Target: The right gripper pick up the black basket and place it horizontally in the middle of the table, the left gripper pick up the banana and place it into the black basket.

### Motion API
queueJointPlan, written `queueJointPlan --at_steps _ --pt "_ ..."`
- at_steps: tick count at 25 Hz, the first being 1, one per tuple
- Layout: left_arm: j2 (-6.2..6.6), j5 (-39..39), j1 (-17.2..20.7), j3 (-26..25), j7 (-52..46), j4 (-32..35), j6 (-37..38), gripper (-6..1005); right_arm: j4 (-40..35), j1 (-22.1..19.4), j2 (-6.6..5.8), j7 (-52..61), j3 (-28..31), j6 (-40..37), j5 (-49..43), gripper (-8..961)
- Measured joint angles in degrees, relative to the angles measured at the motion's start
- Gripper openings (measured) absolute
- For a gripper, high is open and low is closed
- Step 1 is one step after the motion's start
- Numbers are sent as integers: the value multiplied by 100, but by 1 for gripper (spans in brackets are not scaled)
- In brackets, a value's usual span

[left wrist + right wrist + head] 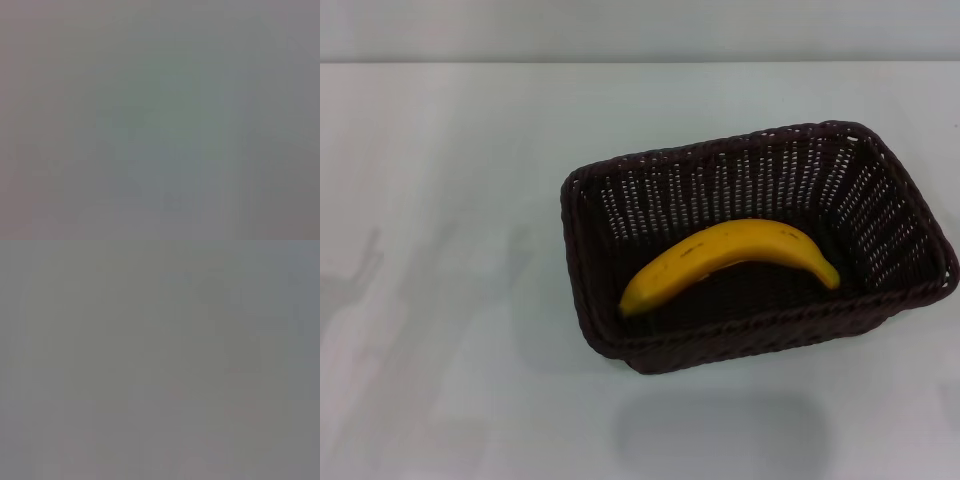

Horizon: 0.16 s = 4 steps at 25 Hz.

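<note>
While we look down from the head view, the curved yellow banana [730, 262] with small brown flecks lies inside the large rectangular dark woven wicker basket [650, 180], resting on its floor with the dark tip toward the robot's right. This black basket sits upright on the plain white table [440, 200], long side running left to right, slightly right of the middle. Neither the left gripper nor the right gripper appears anywhere, and both wrist views give us only blank grey, so we cannot tell how their fingers stand
</note>
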Motion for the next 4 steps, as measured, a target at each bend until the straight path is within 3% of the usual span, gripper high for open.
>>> queueJointPlan --at_steps 4 --pt "0 -38 43 -3 230 -13 -88 880 208 75 2 12 122 -49 97 872"
